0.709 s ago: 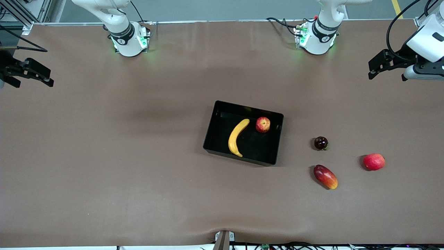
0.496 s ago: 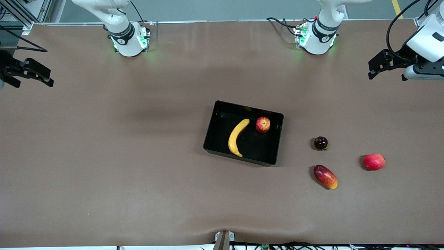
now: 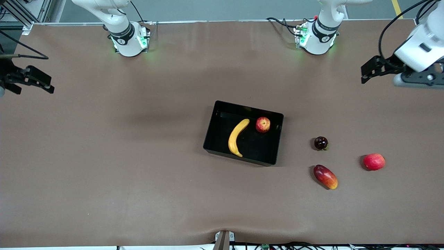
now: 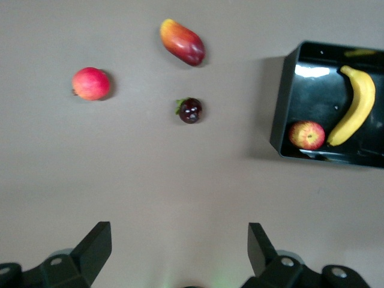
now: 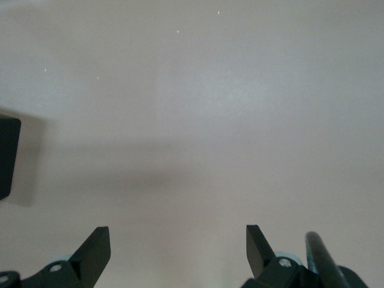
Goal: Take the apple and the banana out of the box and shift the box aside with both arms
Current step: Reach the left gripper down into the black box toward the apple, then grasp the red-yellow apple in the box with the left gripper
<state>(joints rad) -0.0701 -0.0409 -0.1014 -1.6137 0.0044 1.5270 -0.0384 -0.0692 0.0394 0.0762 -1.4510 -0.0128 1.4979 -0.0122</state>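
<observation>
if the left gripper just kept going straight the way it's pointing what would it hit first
Probably just bare table. The open left gripper points down at empty mat; the nearest fruit, the maroon fruit, sits well off that line, though depth is unclear.

The right gripper (image 5: 177,249) is hanging with fingers spread over bare table (image 5: 198,108), the box's (image 5: 7,157) corner showing.

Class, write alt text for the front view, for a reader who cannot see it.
A black box mid-table holds a banana and an apple. Toward the left arm's end lie a maroon fruit, a mango and a second apple. The left gripper and right gripper hang open, empty, over the table's ends.
</observation>
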